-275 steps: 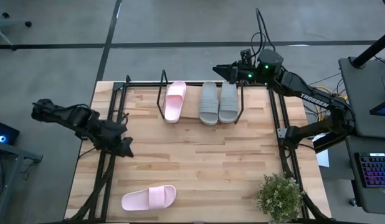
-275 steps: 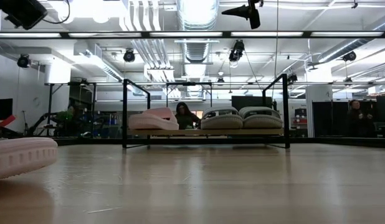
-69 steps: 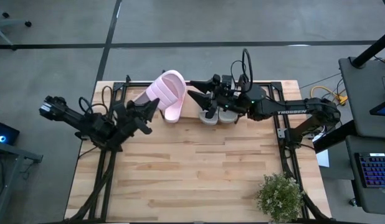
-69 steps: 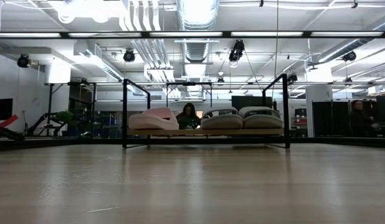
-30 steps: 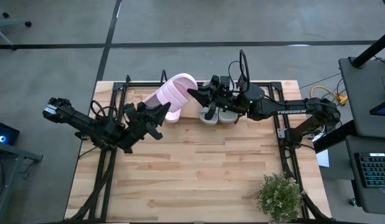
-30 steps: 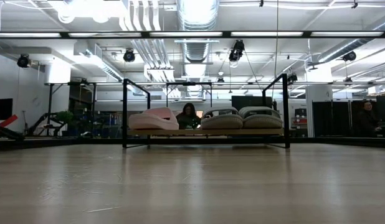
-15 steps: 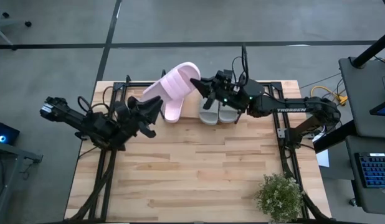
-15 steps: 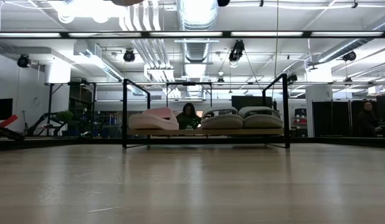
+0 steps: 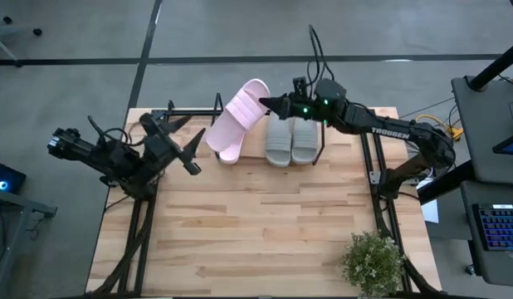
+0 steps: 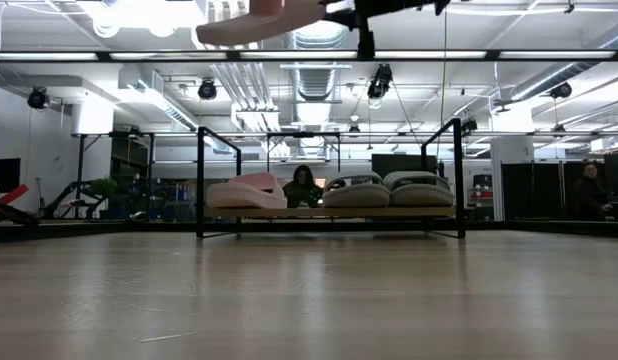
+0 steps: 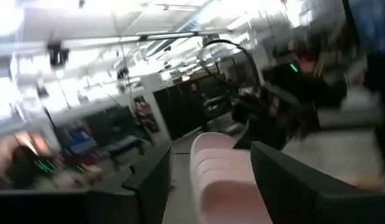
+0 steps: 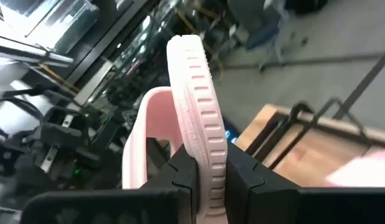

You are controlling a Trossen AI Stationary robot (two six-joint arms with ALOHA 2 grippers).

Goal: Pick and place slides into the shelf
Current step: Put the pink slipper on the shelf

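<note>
While the left gripper (image 9: 188, 148) gapes, right gripper (image 9: 267, 105) pinches pink slide (image 9: 242, 115).

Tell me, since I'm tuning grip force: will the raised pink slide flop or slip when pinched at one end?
Probably stiff enough: held by its edge in the right gripper, the pink slide stands out without drooping. Its ribbed sole likely resists slipping. It looks light, being carried well above the shelf from one end.
</note>
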